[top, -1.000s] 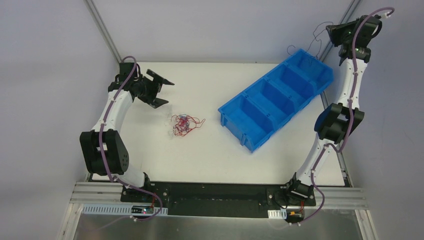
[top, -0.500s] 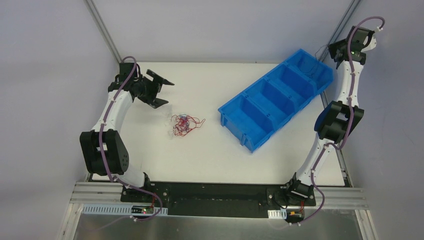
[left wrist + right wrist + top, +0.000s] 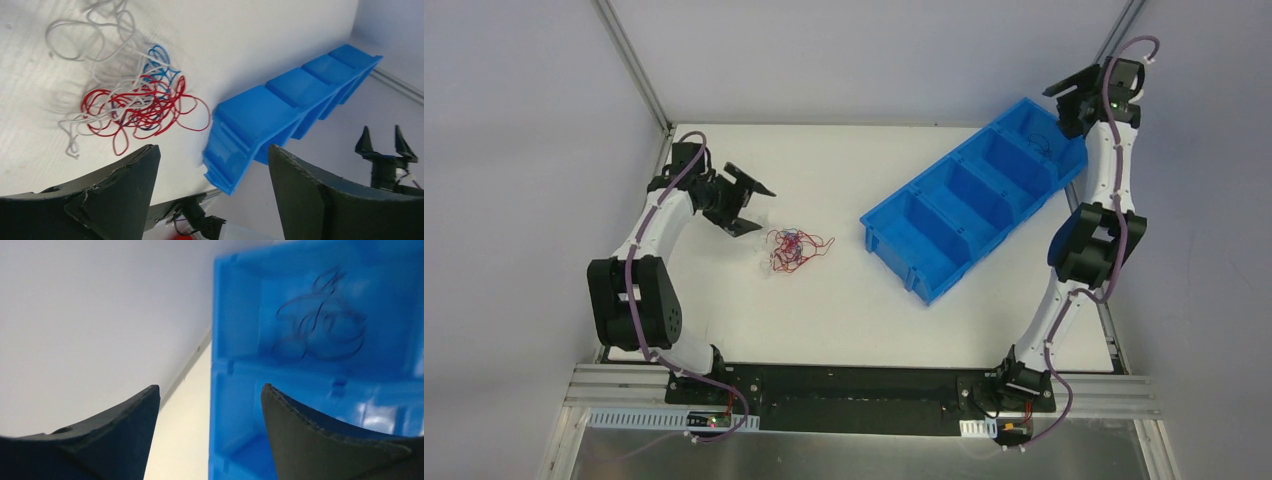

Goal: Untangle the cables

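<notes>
The cables (image 3: 792,250) lie in a small tangle of thin red, blue and white wires on the white table, left of centre. In the left wrist view the same cables (image 3: 135,105) lie ahead of my fingers. My left gripper (image 3: 762,208) hangs open just up and left of the tangle, apart from it; its jaws (image 3: 213,147) hold nothing. My right gripper (image 3: 1060,108) stands open above the far end of the blue bin (image 3: 921,280), with nothing between its fingers (image 3: 210,386). One thin dark wire (image 3: 320,325) lies loose in the bin's farthest compartment.
The long blue bin (image 3: 250,125) with several compartments lies diagonally from table centre to the back right corner. Aluminium frame posts rise at both back corners. Grey walls close in behind and beside the table.
My right gripper has opened and the thin dark wire it held now lies in the bin's farthest compartment. My left gripper has shifted a little toward the tangle.
</notes>
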Available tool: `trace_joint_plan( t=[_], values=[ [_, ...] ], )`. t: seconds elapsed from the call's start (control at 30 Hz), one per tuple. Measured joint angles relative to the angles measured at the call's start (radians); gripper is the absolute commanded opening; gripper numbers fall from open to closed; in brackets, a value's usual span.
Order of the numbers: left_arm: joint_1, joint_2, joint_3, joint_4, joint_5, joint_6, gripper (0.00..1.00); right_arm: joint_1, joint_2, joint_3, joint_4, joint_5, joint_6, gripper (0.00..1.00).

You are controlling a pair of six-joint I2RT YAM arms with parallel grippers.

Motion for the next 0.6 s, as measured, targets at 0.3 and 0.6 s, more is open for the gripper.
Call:
trace_joint_plan(
  t=[0.3,0.6],
  values=[
    [0.0,0.031,-0.071,-0.067,-0.022,0.116,0.64,0.34,-0.22,-0.17,-0.067,-0.176,-0.061,0.69],
    [-0.003,0.152,-0.076,-0.085,-0.059,0.219,0.68,0.839,-0.247,-0.227,-0.164,-0.292,-0.119,0.68]
  ],
)
